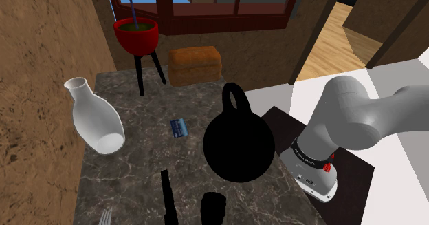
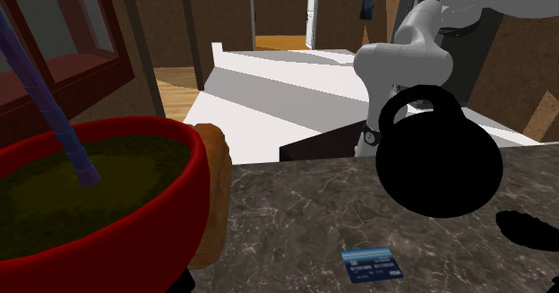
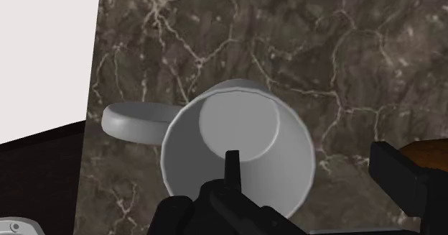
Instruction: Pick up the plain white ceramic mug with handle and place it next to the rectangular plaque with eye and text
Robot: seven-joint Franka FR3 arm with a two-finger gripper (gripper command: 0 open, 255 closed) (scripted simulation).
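A plain white mug (image 3: 240, 151) stands upright on the dark marble table (image 3: 215, 32), seen straight down from the wrist view, its handle (image 3: 133, 122) pointing toward the white surface beside the table. My gripper (image 3: 309, 160) is open and low over the mug. One black finger (image 3: 232, 167) reaches inside the cup, and the other finger (image 3: 402, 176) stands outside the rim; neither touches the wall. A brown edge (image 3: 429, 151) shows behind the outer finger; I cannot tell what it is. The white arm (image 1: 357, 117) bends down at the shoulder view's right.
A black kettlebell (image 1: 238, 141) stands mid-table beside a small blue card (image 1: 180, 127). A white vase (image 1: 96, 117) is at the left, with a red bowl on legs (image 1: 136, 34) and a bread loaf (image 1: 195, 64) at the back. Black items (image 1: 167, 196) lie near the front edge.
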